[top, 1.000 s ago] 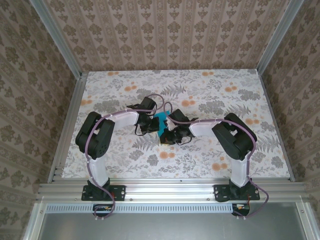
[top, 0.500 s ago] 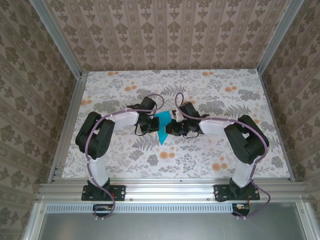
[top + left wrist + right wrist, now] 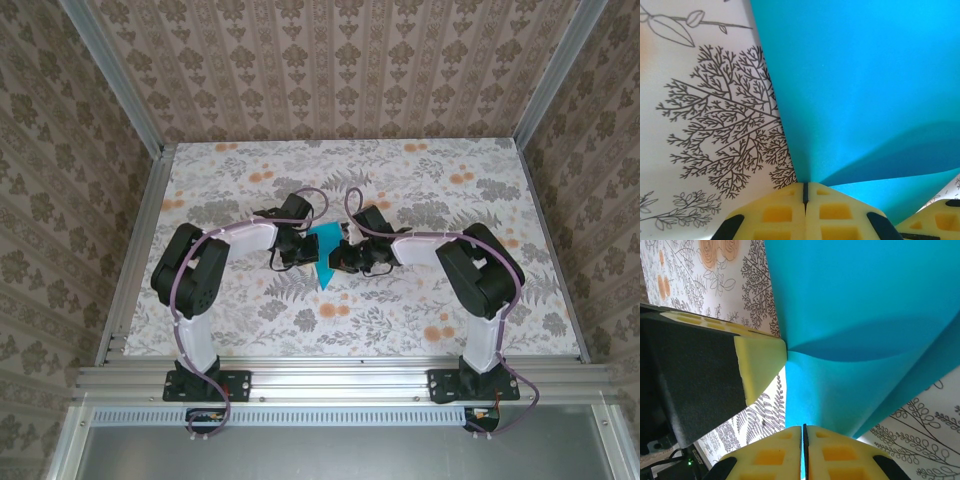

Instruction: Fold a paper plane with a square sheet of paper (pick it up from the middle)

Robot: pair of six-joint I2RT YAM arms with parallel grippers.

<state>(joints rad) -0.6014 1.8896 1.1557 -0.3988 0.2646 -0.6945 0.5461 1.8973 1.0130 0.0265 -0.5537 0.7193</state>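
Observation:
The teal-blue sheet of paper (image 3: 323, 258) hangs folded between my two grippers at the table's middle, tapering to a point toward the near side. My left gripper (image 3: 303, 250) is shut on its left edge; in the left wrist view the paper (image 3: 865, 90) fans out from the closed yellow fingertips (image 3: 804, 187). My right gripper (image 3: 338, 256) is shut on the opposite side, and the paper (image 3: 865, 315) runs down into the slit between its pads (image 3: 803, 432). One left finger (image 3: 760, 365) touches the paper's crease in the right wrist view.
The floral tablecloth (image 3: 400, 320) lies flat around the arms. Aluminium rails (image 3: 340, 378) border the near edge and both sides, with patterned walls beyond. Purple cables loop over both wrists.
My right gripper has moved away from the near edge and its elbow has swung outward. The paper now shows as a larger pointed shape. The left arm has stayed put.

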